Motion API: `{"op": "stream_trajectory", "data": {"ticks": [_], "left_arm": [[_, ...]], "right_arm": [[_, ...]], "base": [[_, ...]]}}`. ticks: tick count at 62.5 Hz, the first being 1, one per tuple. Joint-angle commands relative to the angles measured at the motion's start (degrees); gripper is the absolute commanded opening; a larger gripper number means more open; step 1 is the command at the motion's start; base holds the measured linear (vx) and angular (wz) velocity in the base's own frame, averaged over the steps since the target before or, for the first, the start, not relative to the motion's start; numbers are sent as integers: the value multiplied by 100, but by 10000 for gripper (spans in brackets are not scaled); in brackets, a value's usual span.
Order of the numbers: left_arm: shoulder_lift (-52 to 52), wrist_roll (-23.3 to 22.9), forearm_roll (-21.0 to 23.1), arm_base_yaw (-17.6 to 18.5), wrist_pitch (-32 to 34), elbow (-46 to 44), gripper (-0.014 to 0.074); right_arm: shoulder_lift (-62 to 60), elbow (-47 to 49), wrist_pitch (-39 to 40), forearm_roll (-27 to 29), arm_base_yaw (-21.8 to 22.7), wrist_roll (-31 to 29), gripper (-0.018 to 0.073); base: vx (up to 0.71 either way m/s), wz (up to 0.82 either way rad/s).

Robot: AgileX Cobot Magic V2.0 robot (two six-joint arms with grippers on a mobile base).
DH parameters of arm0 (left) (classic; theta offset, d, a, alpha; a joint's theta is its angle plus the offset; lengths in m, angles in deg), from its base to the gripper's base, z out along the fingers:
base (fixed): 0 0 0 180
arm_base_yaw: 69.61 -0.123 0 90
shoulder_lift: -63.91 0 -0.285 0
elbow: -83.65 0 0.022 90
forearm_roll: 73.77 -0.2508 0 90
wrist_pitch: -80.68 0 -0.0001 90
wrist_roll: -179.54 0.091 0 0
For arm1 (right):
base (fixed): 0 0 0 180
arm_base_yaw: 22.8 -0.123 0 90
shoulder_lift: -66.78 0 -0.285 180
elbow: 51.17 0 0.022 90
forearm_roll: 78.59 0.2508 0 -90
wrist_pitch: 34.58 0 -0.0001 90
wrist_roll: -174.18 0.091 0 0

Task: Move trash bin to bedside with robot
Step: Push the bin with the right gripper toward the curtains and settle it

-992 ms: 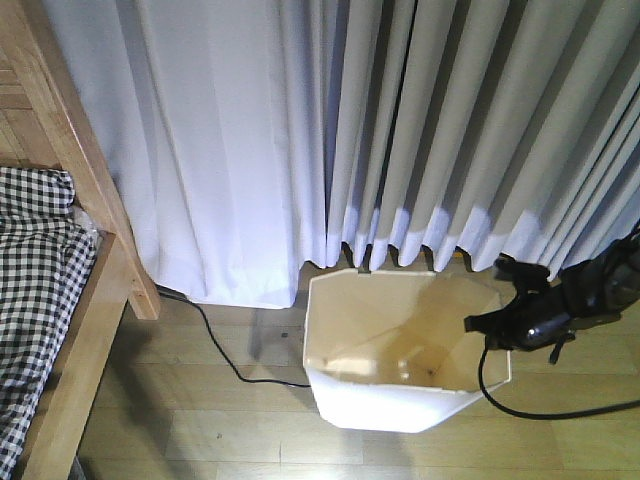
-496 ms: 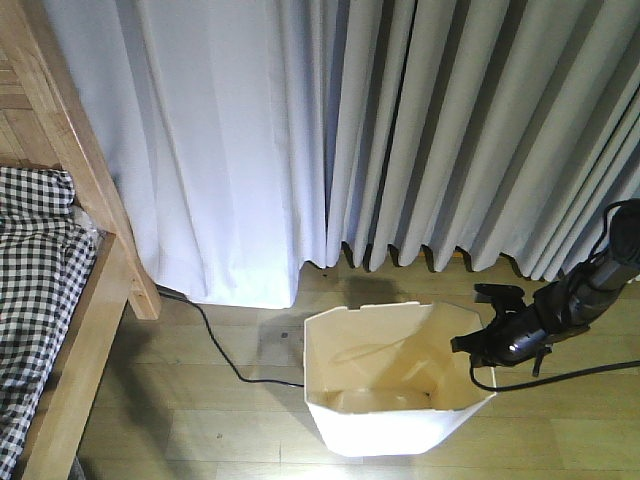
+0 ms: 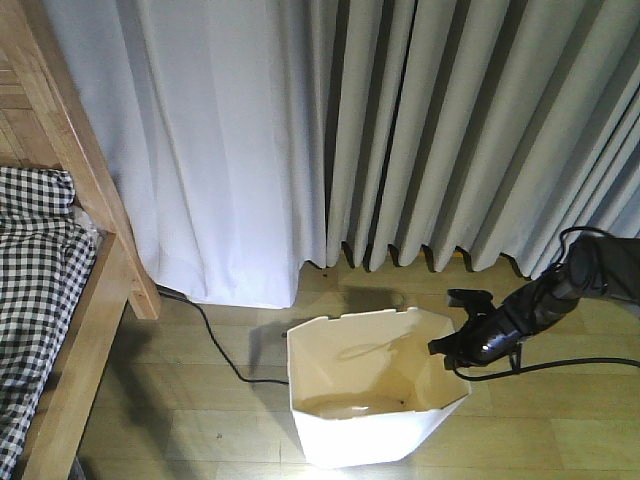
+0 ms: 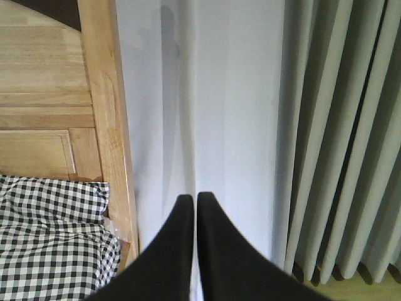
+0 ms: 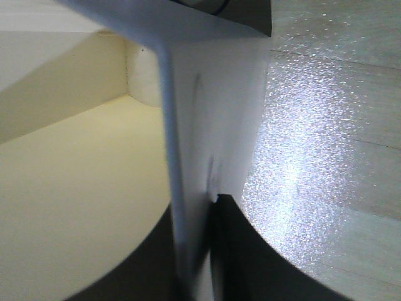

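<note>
The white trash bin (image 3: 360, 425) with its cream inside stands on the wooden floor in front of the curtains, tilted a little. My right gripper (image 3: 447, 352), on the slim black robot arm (image 3: 545, 300), is shut on the bin's right rim. In the right wrist view the bin wall (image 5: 207, 113) runs down between the two black fingers (image 5: 235, 251). The bedside, a light-brown bed frame (image 3: 95, 290) with checked bedding (image 3: 35, 290), lies at the left. My left gripper (image 4: 195, 199) is shut and empty, facing the curtain beside the bed frame (image 4: 103, 125).
Grey-white curtains (image 3: 400, 130) hang across the whole back. A black cable (image 3: 215, 345) runs over the floor between the bed frame and the bin. Another black cable (image 3: 560, 368) trails from the right arm. Bare floor (image 3: 200, 430) separates bin and bed.
The bin has been lowered and shifted a little left, with my right gripper holding its rim. The right arm followed leftward.
</note>
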Motion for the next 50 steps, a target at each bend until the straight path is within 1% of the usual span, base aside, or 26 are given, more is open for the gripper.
{"op": "stream_trajectory", "data": {"ticks": [1, 13, 21, 50], "left_arm": [[-81, -32, 52, 13, 453, 108, -6], [-81, -32, 52, 13, 453, 108, -6], [-81, -32, 52, 13, 453, 108, -6], [-81, -32, 52, 13, 453, 108, -6]], "right_arm": [[-284, 373, -742, 47, -27, 433, 48], [-20, 683, -899, 43, -40, 455, 60], [41, 711, -831, 51, -40, 455, 76], [60, 723, -818, 61, -40, 449, 205]], "base": [[0, 0], [0, 0], [0, 0], [0, 0]]}}
